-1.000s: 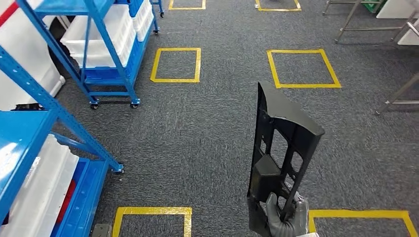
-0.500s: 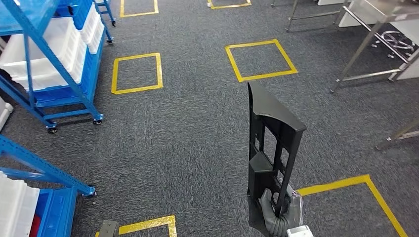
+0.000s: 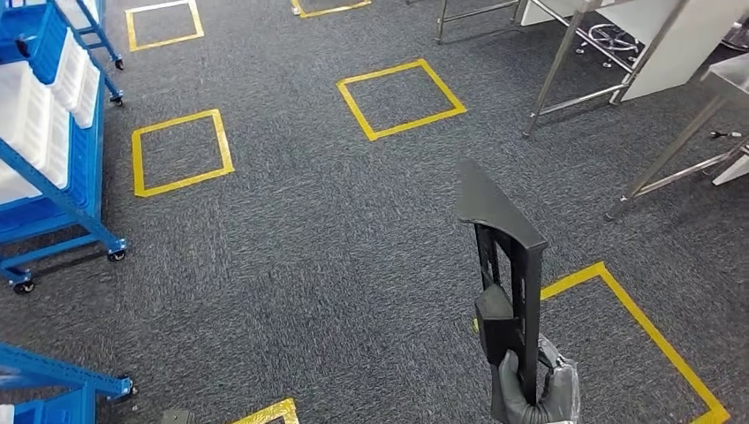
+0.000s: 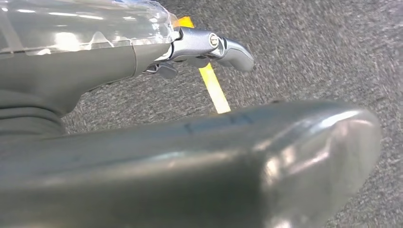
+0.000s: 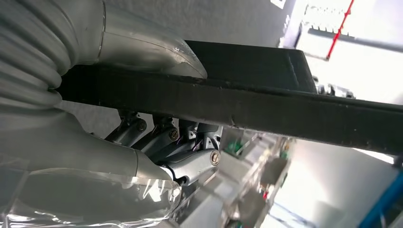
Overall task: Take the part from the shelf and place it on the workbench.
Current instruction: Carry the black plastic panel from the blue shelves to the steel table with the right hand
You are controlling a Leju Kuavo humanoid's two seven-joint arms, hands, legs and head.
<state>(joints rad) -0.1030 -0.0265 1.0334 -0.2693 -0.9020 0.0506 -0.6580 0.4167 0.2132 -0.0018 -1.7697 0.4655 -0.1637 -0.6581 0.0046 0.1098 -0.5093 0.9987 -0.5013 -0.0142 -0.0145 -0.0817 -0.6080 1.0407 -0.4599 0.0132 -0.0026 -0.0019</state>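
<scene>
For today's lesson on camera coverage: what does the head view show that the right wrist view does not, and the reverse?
Head view alone: the whole upright black part, the yellow floor squares, the blue shelf and metal table legs. Right wrist view alone: the dark fingers curled under the part's bar, and a bright blurred background. Both: the right hand gripping the part's lower end, and grey carpet.

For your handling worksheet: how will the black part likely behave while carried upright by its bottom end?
Probably stiff: the black part stands straight above the right hand without sagging. Likely light for its size, being an open frame with cut-outs. It may tend to tip, since it is tall and held only at its lower end.
</scene>
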